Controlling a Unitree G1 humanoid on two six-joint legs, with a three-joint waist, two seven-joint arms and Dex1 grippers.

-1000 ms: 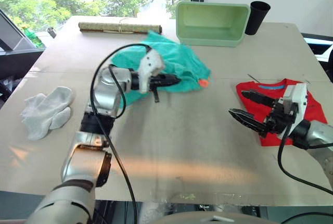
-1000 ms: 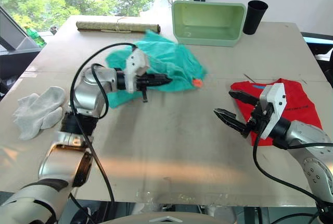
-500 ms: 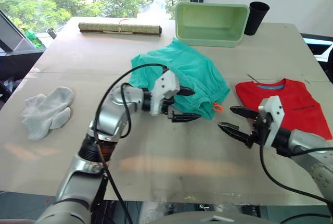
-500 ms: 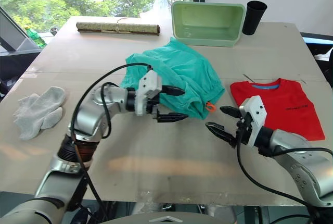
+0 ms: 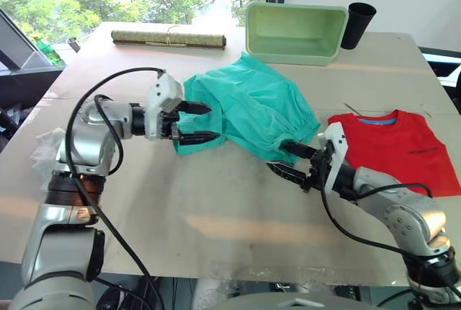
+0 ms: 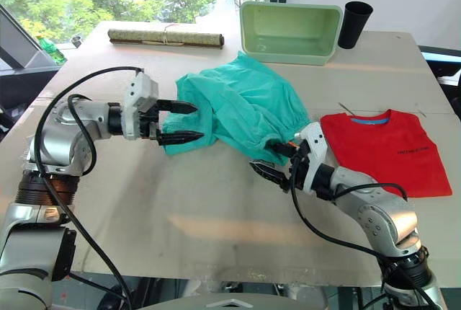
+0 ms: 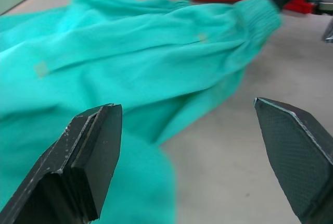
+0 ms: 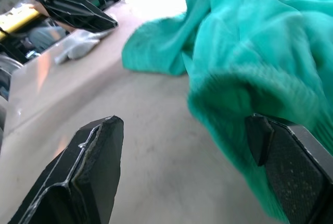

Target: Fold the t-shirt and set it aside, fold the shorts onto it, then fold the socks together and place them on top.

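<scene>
Shorts (image 5: 248, 112) spread mid-table, between both grippers. Left gripper (image 5: 196, 122) at the garment's 9 o'clock edge, fingers apart, empty. Right gripper (image 5: 288, 161) at its 5 o'clock hem, fingers parted, gripping nothing. T-shirt (image 5: 400, 151) flat at 3 o'clock.

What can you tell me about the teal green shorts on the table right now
The shorts are teal green, soft thin fabric with a gathered waistband, lying crumpled and unfolded on the table in front of the green bin. The open left hand is at their left edge; the open right hand is at the waistband corner, near the t-shirt.
</scene>
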